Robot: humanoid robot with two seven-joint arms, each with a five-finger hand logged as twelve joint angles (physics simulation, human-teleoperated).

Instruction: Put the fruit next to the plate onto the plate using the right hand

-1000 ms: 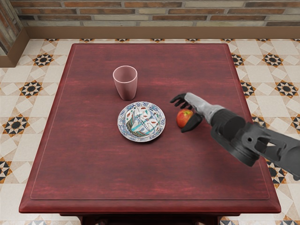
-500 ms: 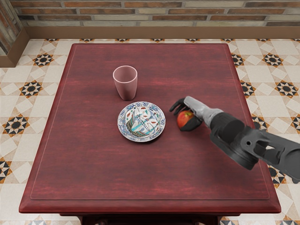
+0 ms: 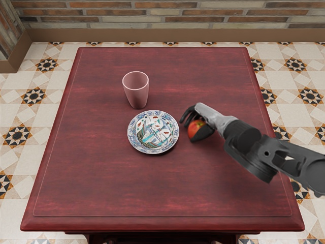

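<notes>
Here, right hand (image 3: 199,120) around apple (image 3: 194,129), beside plate (image 3: 130,133).

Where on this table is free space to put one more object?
Free: the left side of the table beside the pink cup and plate, the whole near strip below the plate, the far right corner. Crowded: right of the plate, where the right hand grips the apple.
</notes>
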